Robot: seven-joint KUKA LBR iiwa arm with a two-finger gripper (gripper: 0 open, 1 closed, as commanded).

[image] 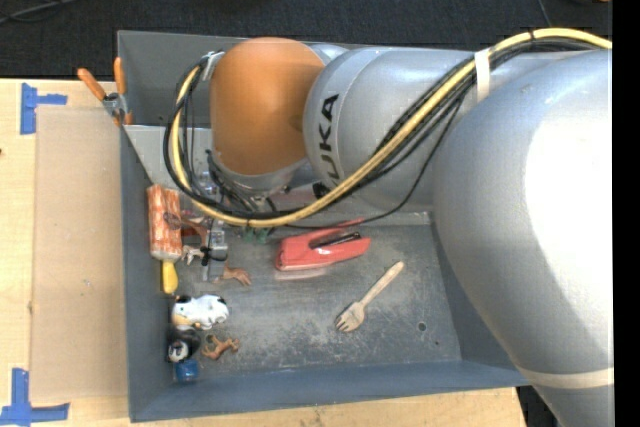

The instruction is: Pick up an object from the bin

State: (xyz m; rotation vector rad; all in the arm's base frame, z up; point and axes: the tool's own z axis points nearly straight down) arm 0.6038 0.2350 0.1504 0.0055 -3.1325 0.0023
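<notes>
Nearest you, in the front-left corner of the bin (330, 393), lay a small blue thing (185, 372), a brown scrap (220, 346) and a white-and-black toy (198, 313), with a yellow piece (170, 277) just behind them along the left wall. To their right on the floor you had a pale wooden fork (368, 298), its long axis diagonal, tines toward the near left and handle toward the far right. Behind it lay a red stapler-like thing (320, 252), its length running roughly left to right. Farther left, the gripper (205, 253) hung low over the bin's left side, just beside a crinkled copper-coloured packet (163, 220) that lay against the left wall with its long axis running near to far. You could not tell whether the gripper was released or clenched. The arm (480, 165) reached in from your right and bent downward, its orange cover (258, 105) above the wrist and its cables (400, 140) looping round it.
</notes>
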